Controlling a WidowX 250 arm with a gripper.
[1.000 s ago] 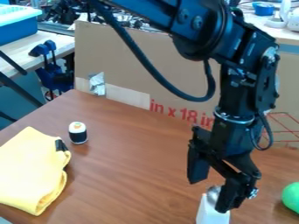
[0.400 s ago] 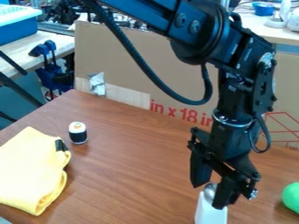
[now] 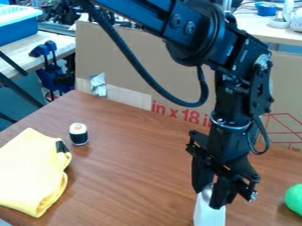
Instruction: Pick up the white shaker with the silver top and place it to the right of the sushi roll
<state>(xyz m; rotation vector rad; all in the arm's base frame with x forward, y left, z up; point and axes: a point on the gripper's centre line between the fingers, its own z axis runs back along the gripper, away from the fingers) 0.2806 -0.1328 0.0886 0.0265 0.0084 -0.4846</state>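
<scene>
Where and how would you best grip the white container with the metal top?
Probably around the upper body of the white container, just below its metal top, coming down from above and closing on opposite sides. It stands upright, and its body looks straighter than the rounded top, which might slip.

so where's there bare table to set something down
The widest bare patch of table runs between the yellow cloth and the white bottle, back past the sushi toy to the cardboard. It's crowded at right: gripper at the bottle's top, green ball nearby.
</scene>
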